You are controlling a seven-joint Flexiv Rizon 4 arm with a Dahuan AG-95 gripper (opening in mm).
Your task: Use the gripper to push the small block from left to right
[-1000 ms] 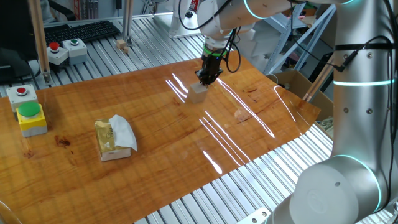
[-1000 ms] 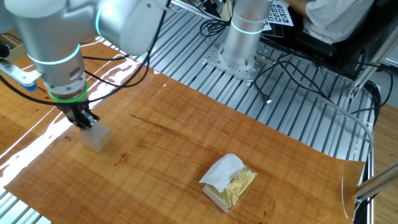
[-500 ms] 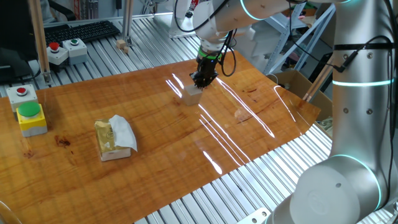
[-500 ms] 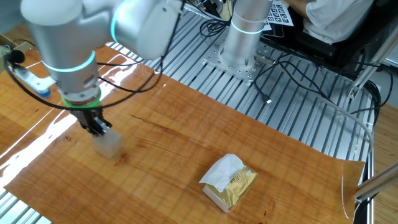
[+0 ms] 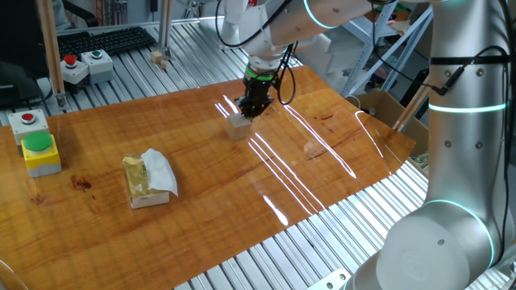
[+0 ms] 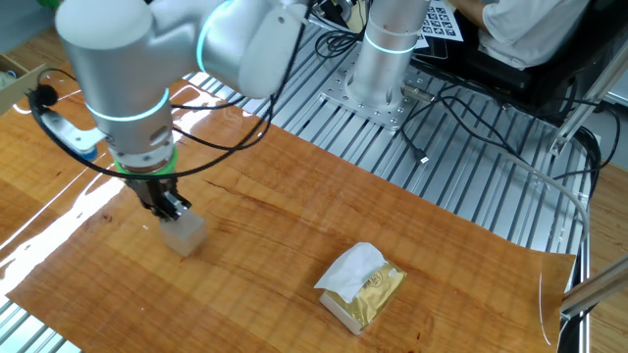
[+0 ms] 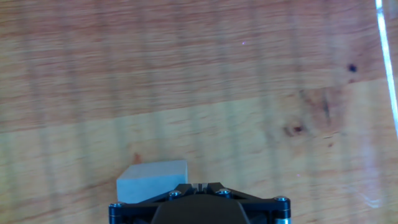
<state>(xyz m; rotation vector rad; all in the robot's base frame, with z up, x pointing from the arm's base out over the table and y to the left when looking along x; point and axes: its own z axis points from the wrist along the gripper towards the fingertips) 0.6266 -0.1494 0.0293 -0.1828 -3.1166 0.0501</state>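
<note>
My gripper [image 6: 173,207] appears closed, fingers together and empty, tip touching the small block [image 6: 183,234]. Block rests on the wooden table [image 5: 242,185], well apart from the tissue box [image 5: 147,181].

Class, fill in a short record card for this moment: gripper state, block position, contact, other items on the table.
gripper: the gripper, fingers closed together, low over the wooden table
block: the small block, flat on the table
contact: fingers pressed against the block's side
other items: tissue box, yellow button box
</note>
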